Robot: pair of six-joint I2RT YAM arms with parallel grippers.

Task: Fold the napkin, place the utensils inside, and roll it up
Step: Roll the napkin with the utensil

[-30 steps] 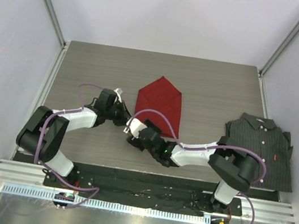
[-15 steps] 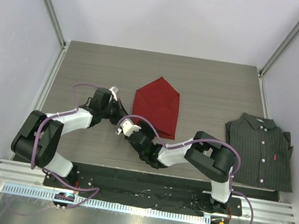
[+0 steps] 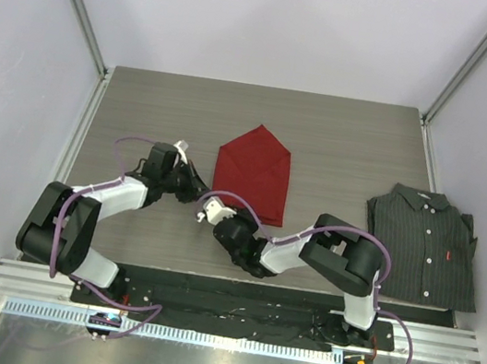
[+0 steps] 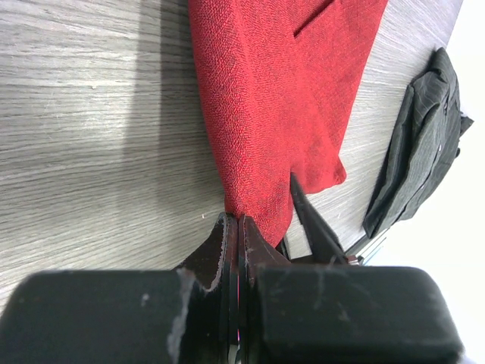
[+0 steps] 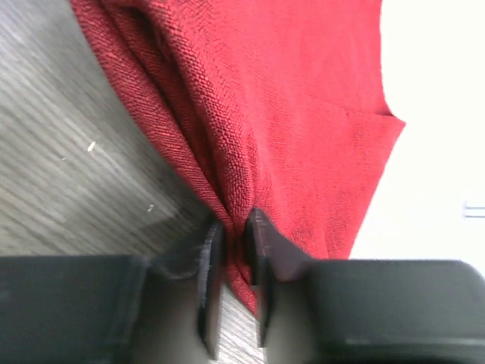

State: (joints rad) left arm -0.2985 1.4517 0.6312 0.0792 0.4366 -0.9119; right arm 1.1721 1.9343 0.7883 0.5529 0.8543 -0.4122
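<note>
Grey wood-grain worktop (image 3: 145, 100) inside a white-walled enclosure.

**Where things are**
- The napkin (image 3: 255, 170) is lying flat mid-worktop. It is already folded into a pointed, envelope-like shape, with the tip towards the far side.
- The folded pinstriped shirt (image 3: 420, 244) is set well apart at the right edge. It is not part of the job.

**Tools**
- The left tool (image 4: 237, 231) is fully together, clamped on the napkin's near-left edge. Cloth is seen running straight into the closed fingers.
- The right tool (image 5: 235, 227) is drawn nearly together, with a ridge of the same red cloth pinched in the narrow gap. It is taken as gripping the napkin to the right of the left tool.
- The left grip is placed at the near-left corner, the right grip near the middle of the near edge.

**Step**
- The fold stage is judged to be in hand. The utensil and roll stages have not been started.

**Next move (judgement)**
- The pinched edge needs to be raised just off the worktop and carried across the cloth by both tools together.
- The two grips should be kept level so the layers are not dragged or bunched.
- The edge can then be laid down and released.
- The utensils will have to be located before loading.

**Count**
- Napkin: one.
- Shirt: one.
- Tools: two, both on the cloth.
- Utensils: none seen in any view. Whether any are hidden under the cloth cannot be told.
</note>
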